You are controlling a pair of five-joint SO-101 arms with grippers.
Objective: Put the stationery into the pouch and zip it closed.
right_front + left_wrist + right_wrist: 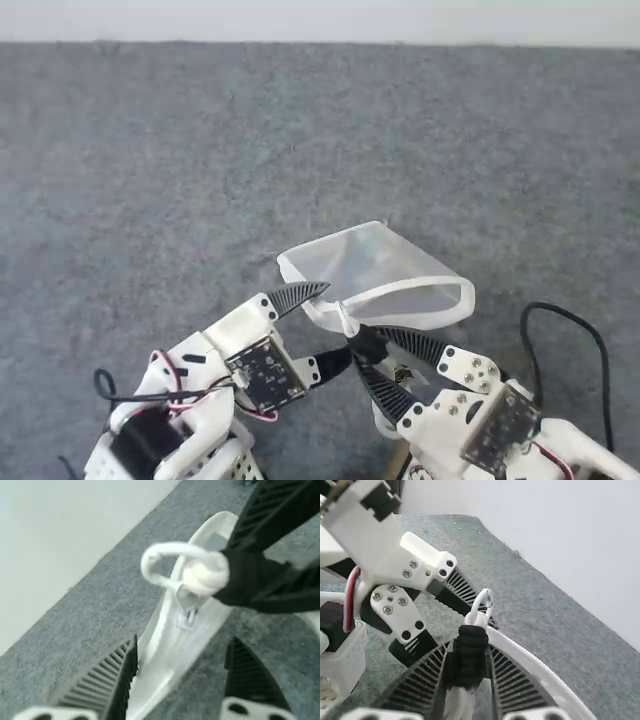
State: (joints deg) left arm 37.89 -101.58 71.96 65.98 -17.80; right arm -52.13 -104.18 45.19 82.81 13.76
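A translucent white pouch (pixel 385 270) hangs above the grey mat in front of both arms, its zipper edge (pixel 172 645) towards them. Its contents are too faint to make out. My right gripper (pixel 362 348) is shut on the pouch's white zipper pull cord (pixel 482 607), whose loop (pixel 167 560) sticks out past the black fingertips (pixel 250 575). My left gripper (pixel 325 327) is open and straddles the pouch's near corner, one finger (pixel 107 685) on each side of the zipper, not touching it. From the right wrist, my own gripper (pixel 469 637) shows shut, with the left gripper (pixel 445 587) just behind the cord.
A grey felt mat (pixel 200 150) covers the table up to a white wall (pixel 320 18) at the far edge. A black cable (pixel 590 335) loops beside the right arm. A white gridded block (pixel 337 670) sits at the left arm's base.
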